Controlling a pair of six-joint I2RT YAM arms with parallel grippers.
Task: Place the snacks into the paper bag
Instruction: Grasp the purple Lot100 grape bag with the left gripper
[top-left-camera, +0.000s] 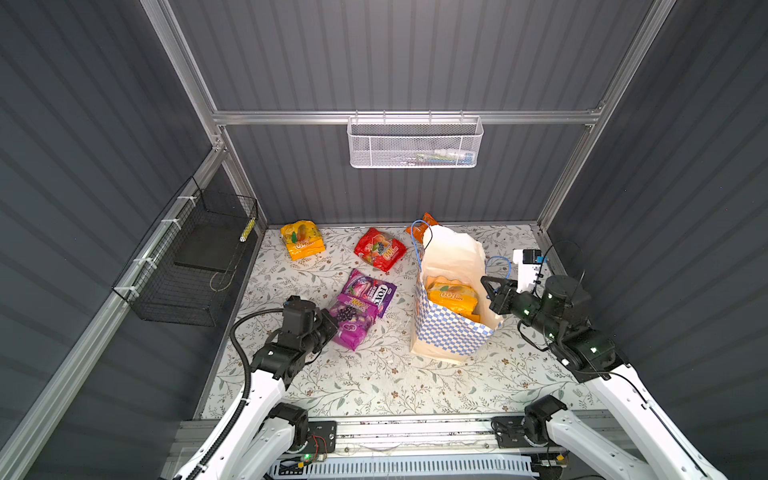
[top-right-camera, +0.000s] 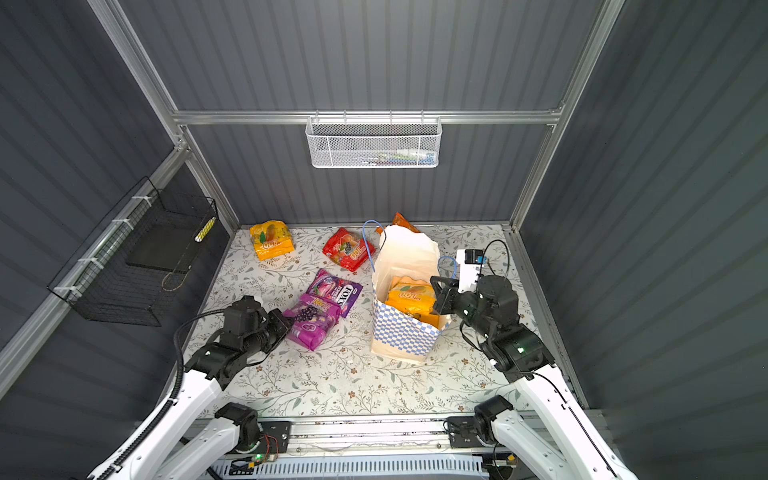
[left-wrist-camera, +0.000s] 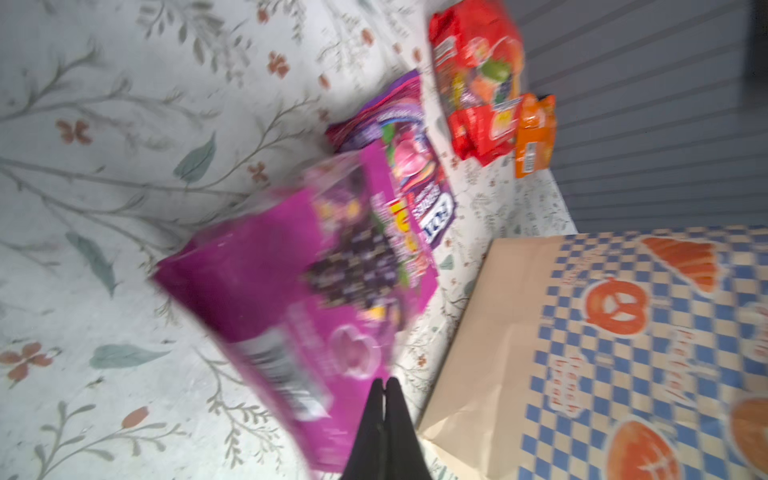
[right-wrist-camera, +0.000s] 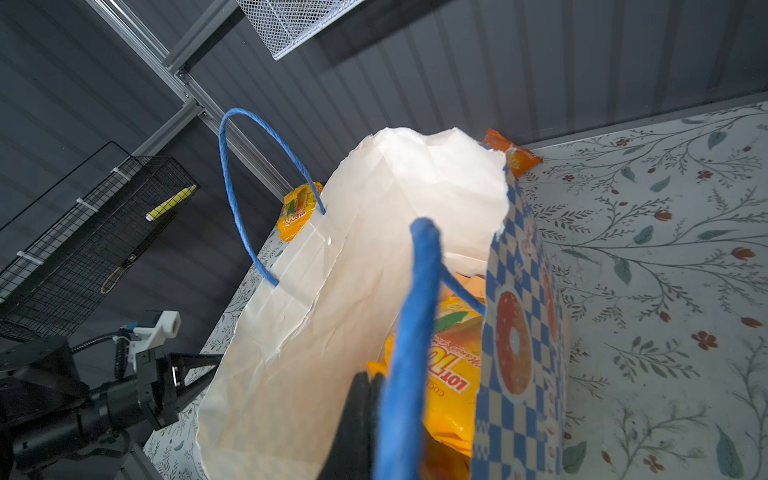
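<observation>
Left gripper (left-wrist-camera: 384, 384): fingers pressed together with no gap between them, closed on the near edge of the purple grape packet (left-wrist-camera: 286, 291), which is blurred in the left wrist view. In both top views that packet lies left of centre on the table (top-left-camera: 374, 386), and its far end overlaps the FOX'S packet (top-left-camera: 372, 292) just behind it. Right gripper (right-wrist-camera: 366, 380): fingers likewise shut, positioned at the right-hand rim of the paper bag (top-left-camera: 451, 337), with a blue cord handle (right-wrist-camera: 415, 332) running just beside them. Whether paper is pinched between them cannot be determined. The bag stands upright with its mouth open, right of centre on the table, between the two arms. Inside it lies the bagged yellow-orange packet (top-left-camera: 452, 296). Outside it are five. The red packet (top-left-camera: 380, 250) lies toward the back, just left of the bag. The loose yellow-orange packet (top-left-camera: 302, 241) is near the back left corner. The small orange packet (top-left-camera: 428, 221) is against the rear wall, partly hidden behind the bag's rim.
</observation>
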